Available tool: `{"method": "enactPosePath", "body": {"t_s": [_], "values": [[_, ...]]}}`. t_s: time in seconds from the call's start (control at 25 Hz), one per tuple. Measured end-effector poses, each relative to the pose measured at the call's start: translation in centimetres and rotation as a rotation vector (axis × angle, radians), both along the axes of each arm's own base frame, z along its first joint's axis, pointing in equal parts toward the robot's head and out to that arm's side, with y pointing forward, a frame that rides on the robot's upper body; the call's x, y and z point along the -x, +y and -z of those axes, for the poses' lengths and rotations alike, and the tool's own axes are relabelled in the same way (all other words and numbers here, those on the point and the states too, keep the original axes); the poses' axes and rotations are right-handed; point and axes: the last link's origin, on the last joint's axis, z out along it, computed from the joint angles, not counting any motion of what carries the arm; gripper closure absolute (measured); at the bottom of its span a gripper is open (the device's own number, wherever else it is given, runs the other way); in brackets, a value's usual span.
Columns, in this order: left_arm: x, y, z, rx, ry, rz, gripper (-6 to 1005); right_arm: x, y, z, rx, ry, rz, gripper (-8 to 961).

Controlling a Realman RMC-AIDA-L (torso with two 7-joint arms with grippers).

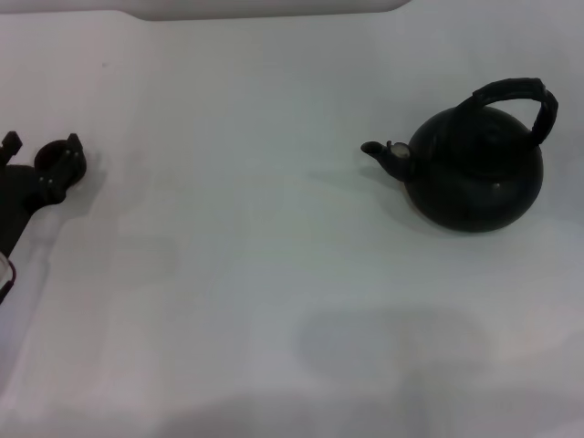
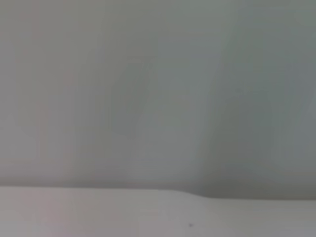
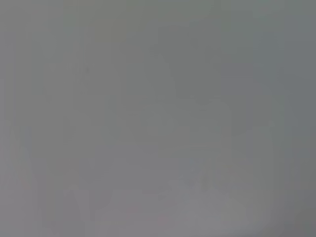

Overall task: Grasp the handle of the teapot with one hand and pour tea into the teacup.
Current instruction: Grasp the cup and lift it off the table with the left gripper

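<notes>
Bench (image 1: 274, 301): pale, plain surface filling the head view; both wrist views show only blank grey-white, with no task object in them. Pot (image 1: 474, 173): black, round, squat, standing upright at right of centre in the upper half of the frame, spout (image 1: 383, 153) pointing toward frame left, pale patch at the spout base. Handle (image 1: 520, 96): thick ridged black hoop arching over the pot, highest toward the upper right, nothing touching it. Left tool (image 1: 41, 151): at the far left edge, upper-middle, well apart from the pot; two fingers show with a dark round shape between them, which may be the cup (image 1: 57, 157), and the fingers stand spread around it, not pinching it. Right tool: not in view. Step in hand, by judgement: approach and grasp of the cup with the left tool, already under way. To grasp the handle well later: bring the right arm, nearer the pot, down from above with fingers spread wide enough to straddle the hoop, close at the crown so the pot hangs level, and grip firmly, since the pot looks heavy and would swing. Cup needs to stand off the spout side, frame left of the pot, before tilting. Risk: an off-centre grip would tip the spout early.
</notes>
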Motion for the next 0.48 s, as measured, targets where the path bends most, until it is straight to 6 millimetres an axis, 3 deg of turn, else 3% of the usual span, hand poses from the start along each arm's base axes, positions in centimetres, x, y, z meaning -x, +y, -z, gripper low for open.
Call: {"method": "enactPosePath", "body": {"t_s": [0.48], "values": [[0.44, 0.00, 0.30, 0.025, 0.013, -0.029, 130, 0.21, 0.13, 0.17, 0.009, -0.004, -0.010, 211]]}}
